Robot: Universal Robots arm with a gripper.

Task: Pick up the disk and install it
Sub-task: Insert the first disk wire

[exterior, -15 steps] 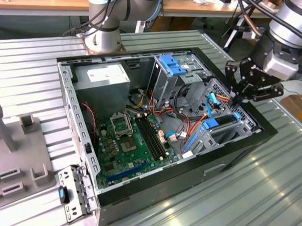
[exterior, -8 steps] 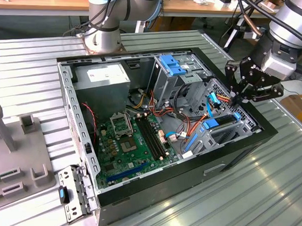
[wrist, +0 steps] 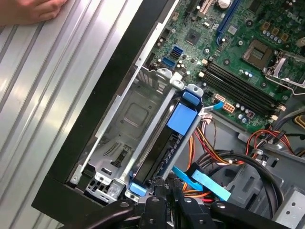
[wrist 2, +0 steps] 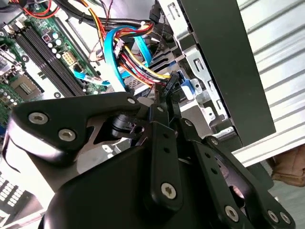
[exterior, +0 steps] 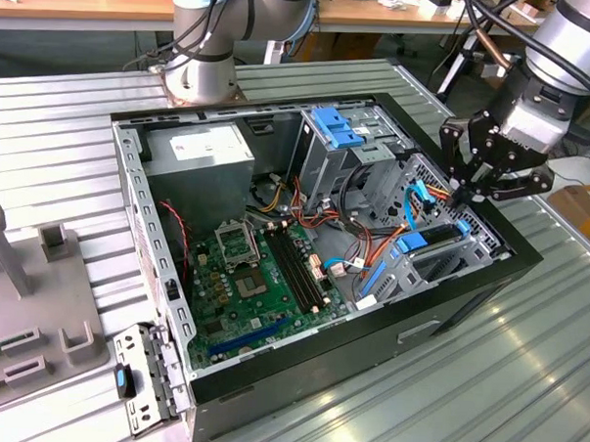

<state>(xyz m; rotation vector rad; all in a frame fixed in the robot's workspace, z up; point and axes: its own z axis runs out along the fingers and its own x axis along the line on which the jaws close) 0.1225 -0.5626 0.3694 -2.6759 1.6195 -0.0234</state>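
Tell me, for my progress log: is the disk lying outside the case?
No, the disk sits in the metal bay inside the case.

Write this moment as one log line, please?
gripper: fingers closed on black power-cable connector, at end of disk | blue-framed grey-metal disk: standing on edge in metal bay | black open computer case: on ribbed metal table

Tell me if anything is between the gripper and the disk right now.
The black power-cable connector is, held in the fingertips. In the first wrist view the gripper is right at one end of the disk, which stands on edge in the metal bay. A blue cable runs beside the gripper, not between them.
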